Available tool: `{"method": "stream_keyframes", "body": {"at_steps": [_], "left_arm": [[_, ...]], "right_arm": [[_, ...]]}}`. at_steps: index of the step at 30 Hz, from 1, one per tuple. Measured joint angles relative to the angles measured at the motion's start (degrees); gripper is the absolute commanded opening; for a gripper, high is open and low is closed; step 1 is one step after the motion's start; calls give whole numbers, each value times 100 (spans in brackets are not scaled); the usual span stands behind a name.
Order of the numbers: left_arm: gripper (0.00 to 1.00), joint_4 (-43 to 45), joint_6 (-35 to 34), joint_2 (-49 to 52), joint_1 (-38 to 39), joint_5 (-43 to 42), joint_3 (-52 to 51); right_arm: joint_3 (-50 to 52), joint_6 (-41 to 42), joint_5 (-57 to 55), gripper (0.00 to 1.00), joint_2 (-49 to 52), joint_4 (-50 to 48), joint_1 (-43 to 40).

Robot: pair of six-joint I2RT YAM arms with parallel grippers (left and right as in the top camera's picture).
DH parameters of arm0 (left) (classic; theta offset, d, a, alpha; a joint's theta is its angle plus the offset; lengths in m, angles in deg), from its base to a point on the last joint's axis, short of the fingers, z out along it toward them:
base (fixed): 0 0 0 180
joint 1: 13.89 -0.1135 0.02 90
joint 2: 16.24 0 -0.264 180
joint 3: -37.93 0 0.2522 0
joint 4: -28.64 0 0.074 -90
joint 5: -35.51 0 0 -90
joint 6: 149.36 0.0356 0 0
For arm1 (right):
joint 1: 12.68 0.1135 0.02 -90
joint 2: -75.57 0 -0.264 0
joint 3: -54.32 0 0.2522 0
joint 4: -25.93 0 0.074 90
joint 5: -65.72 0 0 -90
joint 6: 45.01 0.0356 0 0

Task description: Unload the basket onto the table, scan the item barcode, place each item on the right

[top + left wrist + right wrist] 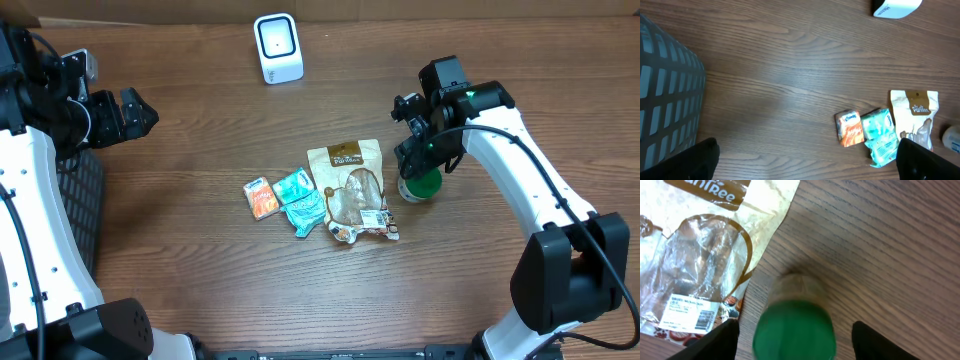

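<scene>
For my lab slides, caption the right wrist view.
Open right gripper flanking a green-lidded round container, beside a tan windowed snack pouch with its barcode label showing.

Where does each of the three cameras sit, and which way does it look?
Overhead: fixed above the table, looking straight down on the scanner, snack bag, packets and green-capped bottle; both arms show, with the left gripper and right gripper.
Left wrist: beside the basket, facing down across the table toward the packets; its fingers fill the bottom corners.
Right wrist: low over the green-capped bottle, facing down; its fingers stand on either side.
Shared: the snack bag is in all three.
</scene>
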Motion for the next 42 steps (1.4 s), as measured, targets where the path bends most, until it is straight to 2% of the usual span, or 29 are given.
{"method": "stream_keyframes", "body": {"at_steps": [4, 5, 6, 9, 13, 19, 33, 42], "left_arm": [[99, 0, 0, 0, 0, 0, 0], [99, 0, 0, 0, 0, 0, 0], [99, -2, 0, 0, 0, 0, 0], [100, -2, 0, 0, 0, 0, 0], [99, 0, 0, 0, 0, 0, 0], [100, -2, 0, 0, 0, 0, 0], [100, 0, 0, 0, 0, 0, 0], [100, -2, 0, 0, 0, 0, 0]], "right_arm": [[0, -11, 15, 81, 0, 2, 0], [0, 44, 15, 86, 0, 0, 0], [0, 101, 20, 96, 0, 2, 0], [0, 688, 22, 100, 0, -44, -9], [0, 1923, 42, 100, 0, 31, -120], [0, 2682, 129, 100, 0, 199, -245], [50, 2977, 201, 100, 0, 243, -247], [684, 2894, 208, 100, 0, -111, -247]]}}
